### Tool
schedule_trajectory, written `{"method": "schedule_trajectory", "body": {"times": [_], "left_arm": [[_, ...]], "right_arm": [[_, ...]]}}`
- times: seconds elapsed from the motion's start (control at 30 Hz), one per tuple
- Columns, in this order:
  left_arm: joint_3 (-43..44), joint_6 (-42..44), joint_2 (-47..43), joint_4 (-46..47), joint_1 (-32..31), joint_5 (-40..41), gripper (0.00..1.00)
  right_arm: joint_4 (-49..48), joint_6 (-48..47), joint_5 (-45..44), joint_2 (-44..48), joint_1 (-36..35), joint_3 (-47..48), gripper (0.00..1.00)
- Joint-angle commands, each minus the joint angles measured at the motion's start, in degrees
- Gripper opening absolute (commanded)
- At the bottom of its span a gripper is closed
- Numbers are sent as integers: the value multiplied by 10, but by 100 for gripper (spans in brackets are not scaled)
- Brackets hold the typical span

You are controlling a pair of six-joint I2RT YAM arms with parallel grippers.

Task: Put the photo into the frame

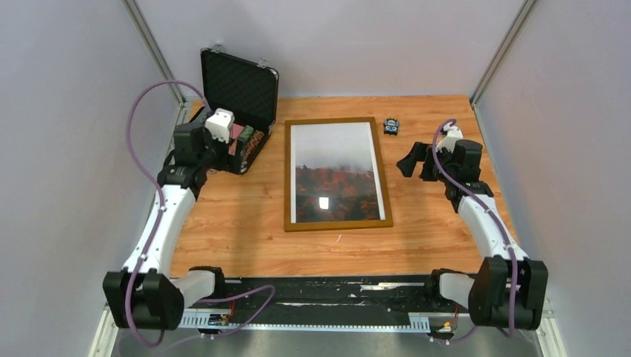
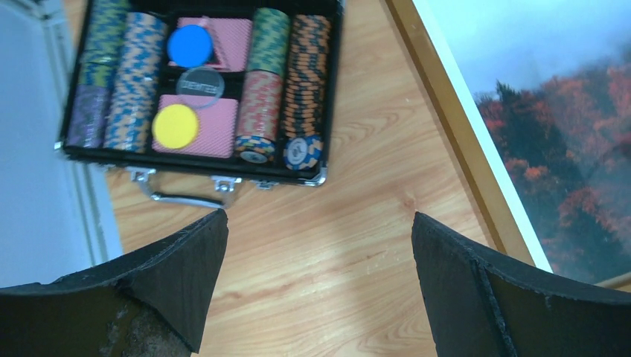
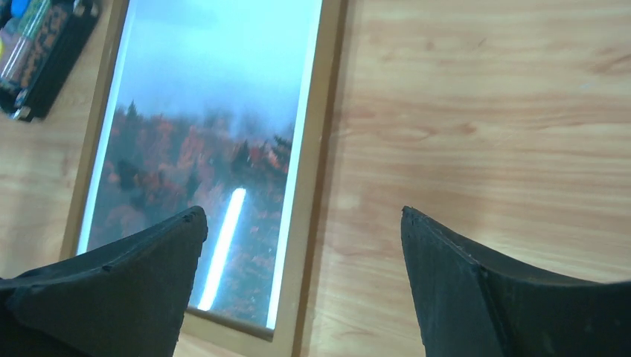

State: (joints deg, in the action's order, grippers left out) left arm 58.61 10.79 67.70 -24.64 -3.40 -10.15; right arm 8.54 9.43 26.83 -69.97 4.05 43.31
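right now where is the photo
In the top view the photo lies inside the frame at mid-table, between the open chip case on the left and the right gripper.

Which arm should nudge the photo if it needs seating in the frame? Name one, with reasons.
Right, probably. The right gripper hangs open just beside the frame, with the photo under its camera; the left gripper sits farther off, by the case.
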Motion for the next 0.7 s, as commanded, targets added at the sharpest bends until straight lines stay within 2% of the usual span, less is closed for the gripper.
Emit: {"method": "schedule_trajectory", "body": {"times": [0.0,0.23,0.47,0.67], "left_arm": [[-24,-50,-77,53,40,-13,100],[-17,-59,-137,-15,68,-4,100],[20,-72,-161,-89,73,4,100],[38,-76,-191,-124,73,57,100]], "right_arm": [[-3,-41,-103,79,-1,27,100],[4,-66,-162,177,-1,9,100],[39,-92,-204,222,-1,-1,100],[93,-136,-202,268,-1,-1,100]]}}
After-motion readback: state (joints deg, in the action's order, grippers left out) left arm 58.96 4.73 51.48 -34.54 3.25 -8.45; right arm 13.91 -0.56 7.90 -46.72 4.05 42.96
